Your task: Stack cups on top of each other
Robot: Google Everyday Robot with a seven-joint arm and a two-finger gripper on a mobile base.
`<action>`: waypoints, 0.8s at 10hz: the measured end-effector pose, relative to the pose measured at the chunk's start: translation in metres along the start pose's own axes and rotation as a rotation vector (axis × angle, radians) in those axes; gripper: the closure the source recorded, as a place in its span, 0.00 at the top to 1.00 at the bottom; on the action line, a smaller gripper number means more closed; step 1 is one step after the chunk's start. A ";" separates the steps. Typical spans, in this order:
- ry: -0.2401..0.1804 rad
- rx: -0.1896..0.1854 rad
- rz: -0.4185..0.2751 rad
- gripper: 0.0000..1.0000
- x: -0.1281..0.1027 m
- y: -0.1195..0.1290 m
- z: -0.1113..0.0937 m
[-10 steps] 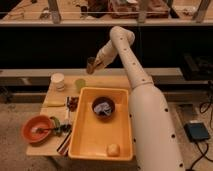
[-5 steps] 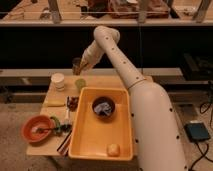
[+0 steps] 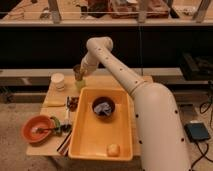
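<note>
Just above the green cup (image 3: 80, 85), the gripper (image 3: 79, 70) holds a dark cup (image 3: 78, 74).

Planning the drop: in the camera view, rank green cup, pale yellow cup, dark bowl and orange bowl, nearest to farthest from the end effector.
The end effector, shut on the brownish cup, hangs behind the yellow tub.
1. Green cup, just below it.
2. Pale yellow cup, left in view.
3. Dark bowl, inside the tub.
4. Orange bowl, front-left corner.
</note>
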 end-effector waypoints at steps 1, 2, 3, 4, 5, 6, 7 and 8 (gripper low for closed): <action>0.000 -0.008 0.003 0.00 0.001 0.002 0.004; -0.006 -0.018 -0.004 0.00 0.000 0.003 0.010; -0.011 -0.025 -0.008 0.00 -0.001 0.005 0.015; -0.016 -0.028 -0.013 0.00 -0.003 0.005 0.019; -0.023 -0.035 -0.017 0.00 -0.006 0.006 0.025; -0.026 -0.040 -0.021 0.00 -0.008 0.006 0.029; -0.025 -0.045 -0.023 0.00 -0.008 0.008 0.031; -0.023 -0.047 -0.018 0.00 -0.009 0.008 0.033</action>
